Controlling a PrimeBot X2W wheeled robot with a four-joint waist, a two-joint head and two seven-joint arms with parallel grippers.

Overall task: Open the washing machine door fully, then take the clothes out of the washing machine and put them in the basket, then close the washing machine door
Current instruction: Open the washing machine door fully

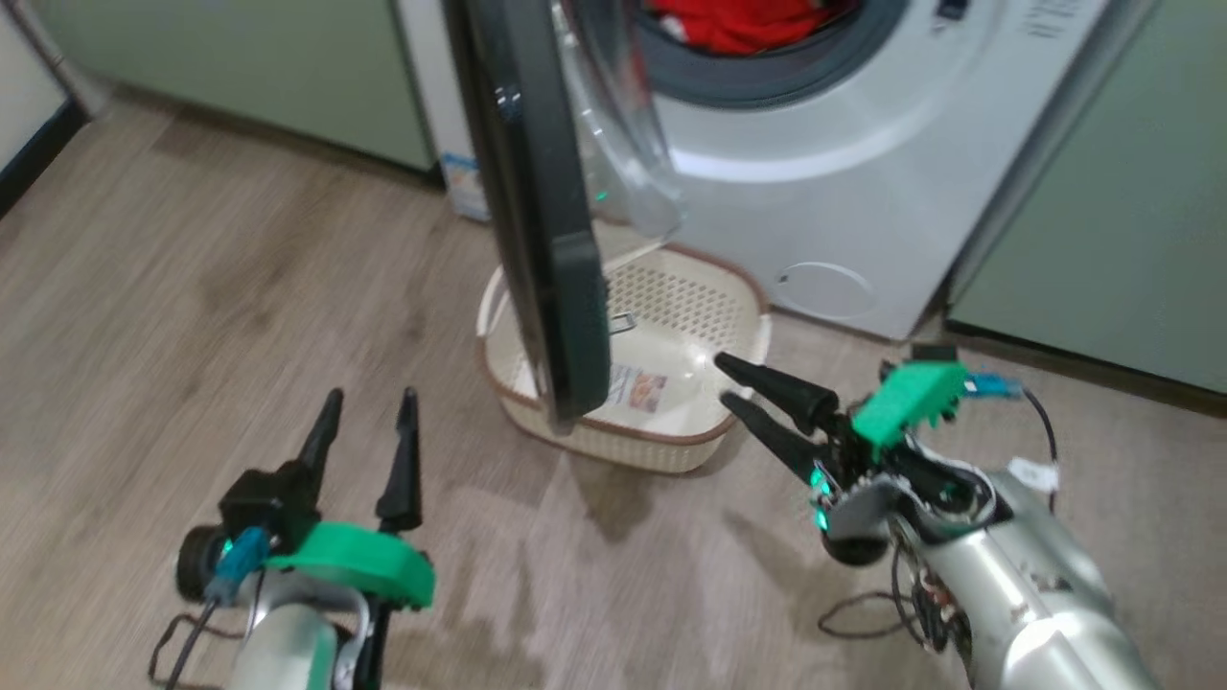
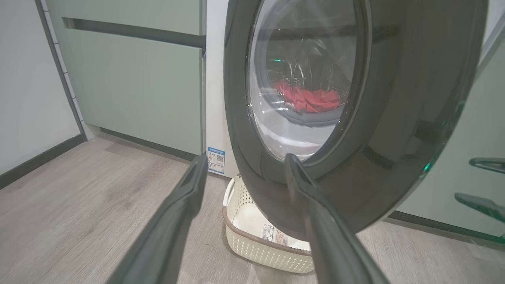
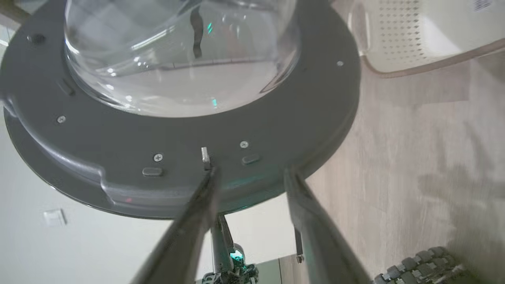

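Standing ajar, the washing machine door (image 1: 546,240) lies ahead of both released, empty jaws.

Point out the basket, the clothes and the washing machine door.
the basket (image 1: 633,450): head view, on its cream front wall.
the clothes (image 1: 738,24): head view, on the middle of the red fabric.
the washing machine door (image 1: 542,220): head view, on its black rim, seen edge-on.

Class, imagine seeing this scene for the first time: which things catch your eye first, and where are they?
The black-rimmed washing machine door stands swung out, edge-on at the head view's centre, above the cream basket on the floor. Bright red clothes lie in the washing machine at the top. Below, the left gripper and right gripper, both open with green parts, reach in from the bottom.
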